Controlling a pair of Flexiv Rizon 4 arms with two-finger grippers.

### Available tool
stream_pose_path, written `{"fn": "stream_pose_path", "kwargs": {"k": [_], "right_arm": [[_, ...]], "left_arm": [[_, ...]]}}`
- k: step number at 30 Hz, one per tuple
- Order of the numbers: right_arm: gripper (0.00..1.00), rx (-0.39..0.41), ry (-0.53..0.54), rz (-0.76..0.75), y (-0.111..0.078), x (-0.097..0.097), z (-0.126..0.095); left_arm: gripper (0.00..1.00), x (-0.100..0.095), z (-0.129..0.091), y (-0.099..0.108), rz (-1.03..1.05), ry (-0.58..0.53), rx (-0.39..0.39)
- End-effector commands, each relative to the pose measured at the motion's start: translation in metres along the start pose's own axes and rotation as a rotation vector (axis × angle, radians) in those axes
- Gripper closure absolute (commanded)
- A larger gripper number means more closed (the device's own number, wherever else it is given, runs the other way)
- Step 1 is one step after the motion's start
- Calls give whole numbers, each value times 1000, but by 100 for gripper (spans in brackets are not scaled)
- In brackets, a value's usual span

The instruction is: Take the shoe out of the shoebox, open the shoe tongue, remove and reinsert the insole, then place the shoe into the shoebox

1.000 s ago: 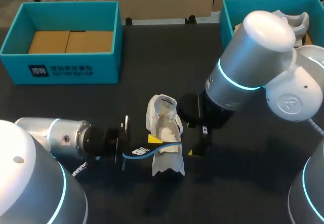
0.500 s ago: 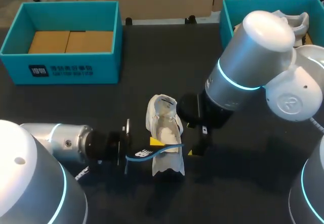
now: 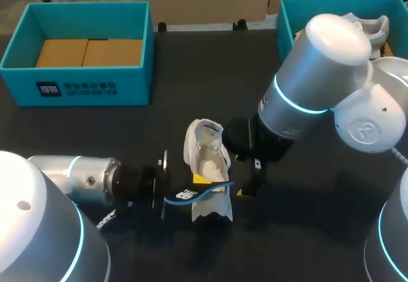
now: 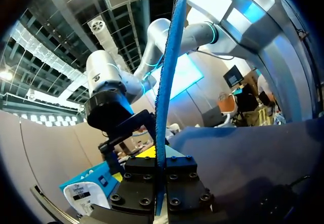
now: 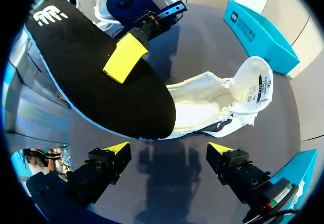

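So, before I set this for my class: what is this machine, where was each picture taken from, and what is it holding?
It is a two-armed robot at a black table. One picture looks down from behind it; the two round ones come from cameras on its wrists. A white shoe lies mid-table. The left teal box and right teal box stand at the far edge. The left pincer grips a dark, blue-edged insole at the shoe. The right pincer is open beside the shoe, empty.

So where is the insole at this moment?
Head view, just left of centre: the insole is clamped in the left tool, its tip reaching over the white shoe, with the open right tool on the shoe's other side.
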State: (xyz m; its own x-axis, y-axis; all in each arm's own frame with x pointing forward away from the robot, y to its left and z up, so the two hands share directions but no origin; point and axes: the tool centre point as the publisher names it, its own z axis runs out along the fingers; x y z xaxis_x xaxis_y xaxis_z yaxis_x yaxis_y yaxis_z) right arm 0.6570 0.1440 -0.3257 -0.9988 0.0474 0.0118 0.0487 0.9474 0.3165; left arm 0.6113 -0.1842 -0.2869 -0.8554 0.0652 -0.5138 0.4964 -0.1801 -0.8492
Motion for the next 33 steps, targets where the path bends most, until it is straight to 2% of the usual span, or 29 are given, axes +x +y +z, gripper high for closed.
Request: {"fn": "stream_pose_path", "kwargs": {"k": [1, 33], "right_arm": [[0, -1, 0, 0, 0, 0, 1], [0, -1, 0, 0, 0, 0, 1]], "left_arm": [[100, -1, 1, 6, 2, -4, -5], [100, -2, -13, 22, -36, -15, -78]]}}
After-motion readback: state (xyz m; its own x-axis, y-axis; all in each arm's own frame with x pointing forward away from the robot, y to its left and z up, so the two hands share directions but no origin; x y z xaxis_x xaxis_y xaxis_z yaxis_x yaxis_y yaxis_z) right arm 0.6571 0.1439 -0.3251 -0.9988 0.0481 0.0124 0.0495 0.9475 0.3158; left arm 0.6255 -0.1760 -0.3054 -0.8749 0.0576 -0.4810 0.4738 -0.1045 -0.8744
